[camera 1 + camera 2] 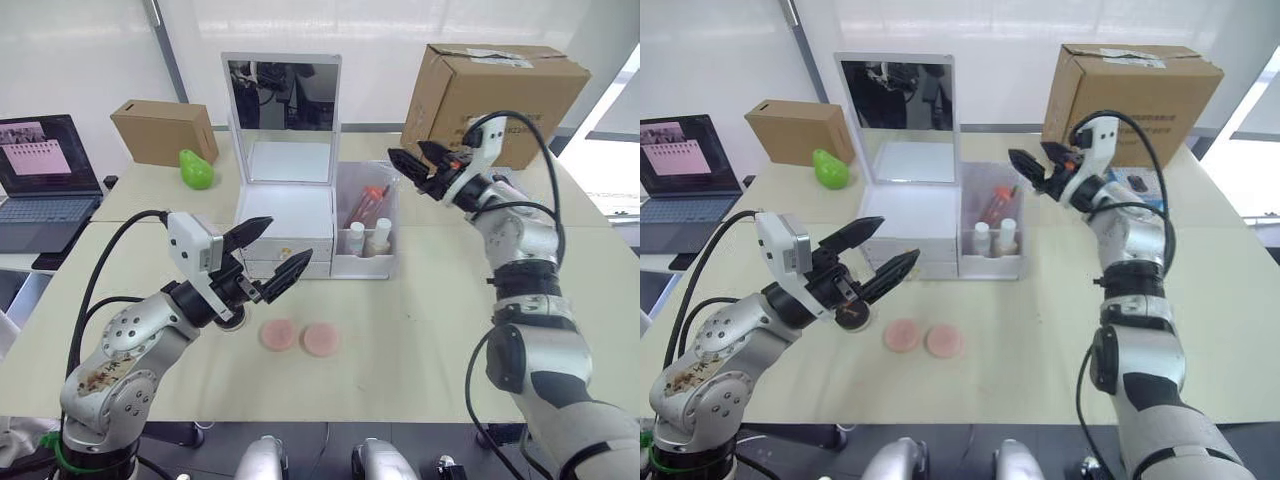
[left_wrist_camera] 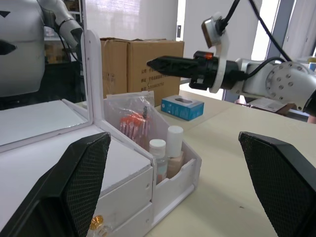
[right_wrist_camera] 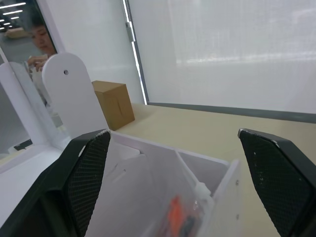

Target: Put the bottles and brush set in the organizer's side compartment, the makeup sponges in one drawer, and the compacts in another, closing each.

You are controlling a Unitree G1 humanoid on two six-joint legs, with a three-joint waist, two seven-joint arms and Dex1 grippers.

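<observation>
Side bin filled; sponges next, with both grippers empty.

The brush set (image 1: pixel 367 206) and two bottles (image 1: pixel 367 238) stand in the side bin (image 1: pixel 386 262) of the organizer (image 1: pixel 285 215), centre of frame; that step looks done. The right gripper (image 1: pixel 412 160) hovers above the bin at upper right, jaws spread wide, holding nothing. The left gripper (image 1: pixel 272 250) sits at centre left, just in front of the drawers (image 1: pixel 283 262), also wide and empty. Two sponges (image 1: pixel 300 337) lie on the table, lower centre; a dark round shape under the left gripper may be a compact, hard to tell. Likely next: pull a drawer by its knob, then pick up a sponge.
</observation>
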